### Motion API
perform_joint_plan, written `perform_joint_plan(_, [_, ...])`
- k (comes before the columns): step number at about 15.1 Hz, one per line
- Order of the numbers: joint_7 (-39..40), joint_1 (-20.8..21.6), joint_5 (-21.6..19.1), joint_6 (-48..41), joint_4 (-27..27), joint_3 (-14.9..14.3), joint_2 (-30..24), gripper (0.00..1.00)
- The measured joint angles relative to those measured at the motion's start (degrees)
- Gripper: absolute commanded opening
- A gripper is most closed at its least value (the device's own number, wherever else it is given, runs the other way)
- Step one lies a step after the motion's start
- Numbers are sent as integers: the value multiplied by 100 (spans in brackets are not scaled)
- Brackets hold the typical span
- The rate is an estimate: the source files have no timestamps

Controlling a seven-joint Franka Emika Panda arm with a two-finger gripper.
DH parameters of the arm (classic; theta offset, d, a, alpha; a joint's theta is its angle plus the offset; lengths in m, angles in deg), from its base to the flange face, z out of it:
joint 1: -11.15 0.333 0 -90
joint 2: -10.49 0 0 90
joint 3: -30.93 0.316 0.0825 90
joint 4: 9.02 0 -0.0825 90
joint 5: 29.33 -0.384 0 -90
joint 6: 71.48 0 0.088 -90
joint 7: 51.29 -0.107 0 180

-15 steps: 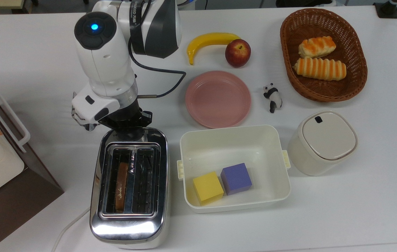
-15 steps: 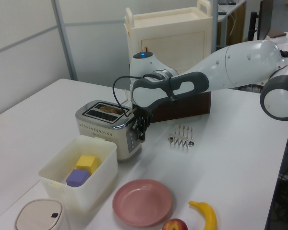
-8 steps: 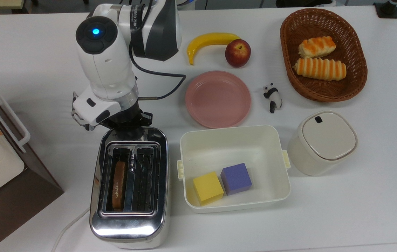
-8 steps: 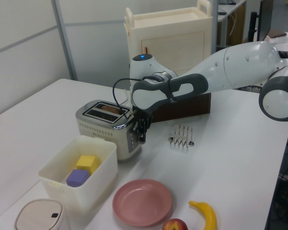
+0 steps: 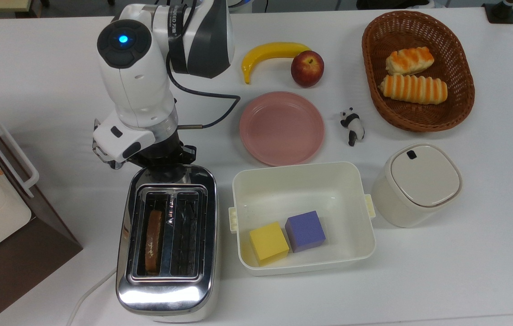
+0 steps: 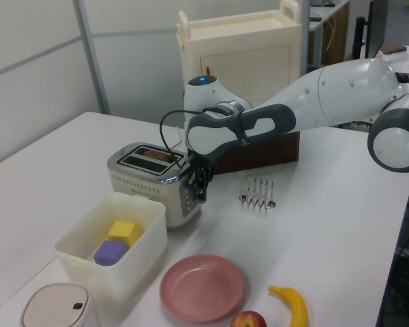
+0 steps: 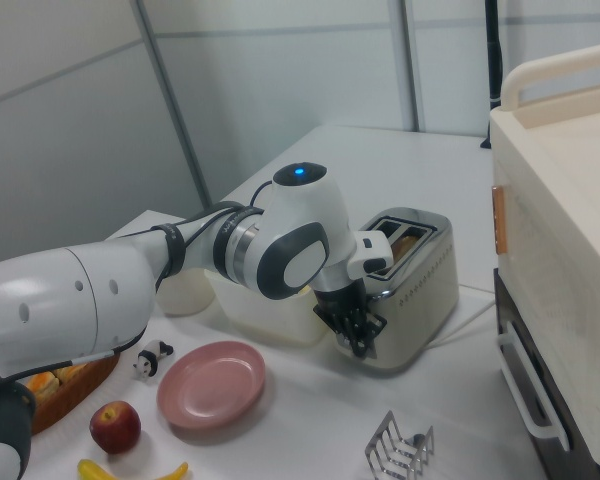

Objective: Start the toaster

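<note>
Toaster stands near the table edge; gripper at its lever end, fingers shut; box just beside.

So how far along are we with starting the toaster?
Done: a bread slice sits in one slot of the toaster. In hand: the gripper is low against the toaster's end face nearest the arm, where a lever would sit. Left: I cannot see a lever or whether it is latched down, so the press is unconfirmed. After that, the arm must back away.
</note>
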Motion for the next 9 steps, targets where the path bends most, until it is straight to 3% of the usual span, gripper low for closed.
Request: perform_joint_plan(9, [4, -18, 2, -420, 107, -20, -559, 0])
